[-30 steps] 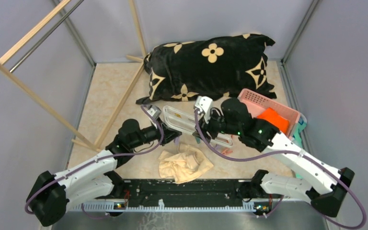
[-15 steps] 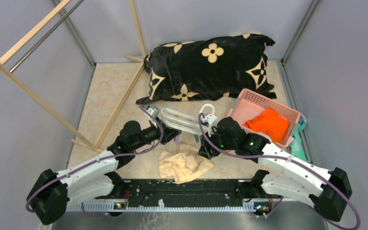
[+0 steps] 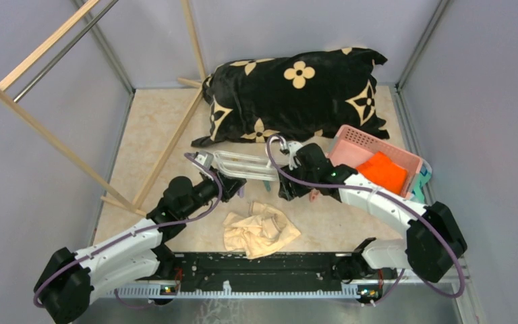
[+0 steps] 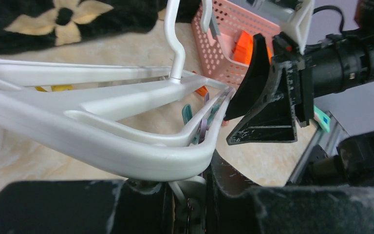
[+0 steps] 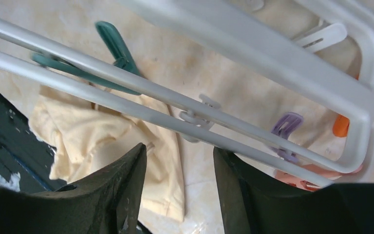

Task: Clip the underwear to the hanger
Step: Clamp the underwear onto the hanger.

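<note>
Overhead and wrist views of the worktop [image 3: 155, 121]. The only container is a pink perforated basket [image 3: 361, 137], which stands at the right side of the worktop, just in front of the black flower-patterned cushion [image 3: 290, 94]. It holds a bright orange cloth [image 3: 383, 171], bunched toward its near right end, while its far left end shows bare pink floor. A teal item [image 3: 423, 181] shows just outside its right wall, too little of it visible to identify. The hanger [image 3: 246, 164], a white frame, is raised off the worktop at centre, lying nearly flat between the two arms, with its hook [image 4: 173, 39] rising toward the basket. The left tool [image 4: 187, 187] pinches the near rim of the frame. The right tool [image 5: 179, 148] stands at the frame's opposite end with its fingers spread and nothing clamped between them; the frame's bars cross just beyond its tips, and contact cannot be judged. A teal clip [image 5: 111, 41], a purple clip [image 5: 285, 127] and an orange clip [image 5: 342, 126] hang from the bars. The underwear [image 3: 260, 231], pale cream, lies crumpled on the worktop below the hanger and near the front edge, apart from both tools and outside the basket. A wooden rack [image 3: 47, 138] stands at the left.
</note>
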